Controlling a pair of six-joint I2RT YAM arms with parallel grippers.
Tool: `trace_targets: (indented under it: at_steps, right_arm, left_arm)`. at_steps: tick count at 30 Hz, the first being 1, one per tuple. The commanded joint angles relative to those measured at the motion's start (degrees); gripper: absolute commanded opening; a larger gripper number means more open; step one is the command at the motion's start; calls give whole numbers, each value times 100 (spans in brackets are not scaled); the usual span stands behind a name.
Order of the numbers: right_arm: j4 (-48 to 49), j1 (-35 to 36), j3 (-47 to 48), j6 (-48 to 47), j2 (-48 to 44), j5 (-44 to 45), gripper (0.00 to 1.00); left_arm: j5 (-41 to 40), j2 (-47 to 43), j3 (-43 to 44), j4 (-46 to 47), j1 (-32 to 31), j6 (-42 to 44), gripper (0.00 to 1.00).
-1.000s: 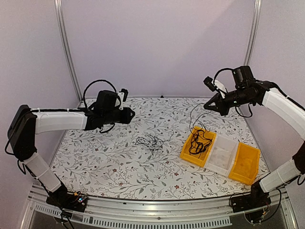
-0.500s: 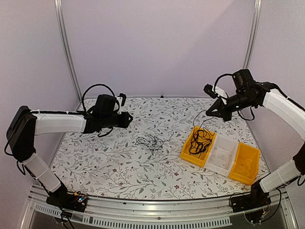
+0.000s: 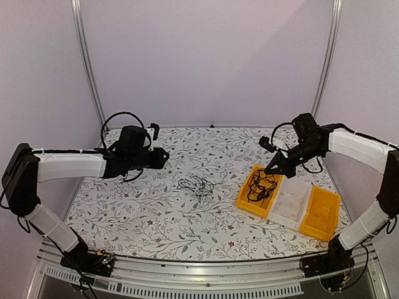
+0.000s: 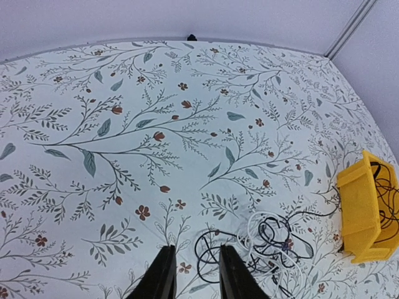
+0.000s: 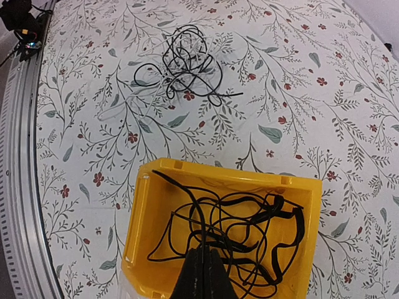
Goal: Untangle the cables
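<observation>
A tangle of black and white cables lies on the floral table's middle; it also shows in the left wrist view and the right wrist view. A black cable lies coiled in a yellow bin. My right gripper is shut on a strand of this black cable, just above the bin. In the top view the right gripper hangs over the bin's far edge. My left gripper is open and empty, above the table left of the tangle; the top view shows the left gripper.
A clear bin and a second yellow bin stand in a row to the right of the first. The metal rail of the table's near edge shows in the right wrist view. Walls close off the back and sides.
My right gripper has come down and toward the bin, lowering the black cable into it. My left arm has drawn slightly left and lower.
</observation>
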Motion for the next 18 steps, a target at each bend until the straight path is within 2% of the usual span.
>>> trace_targets:
  at_steps: [1, 8, 18]
  right_arm:
    - [452, -13, -280, -415, -41, 50, 0]
    - [767, -6, -291, -326, 556, 505, 0]
    - [603, 158, 187, -397, 1303, 1323, 0]
  left_arm:
    - [-90, -183, -95, 19, 70, -82, 27]
    - [-49, -145, -78, 45, 69, -177, 27]
    - [30, -20, -58, 138, 64, -233, 28]
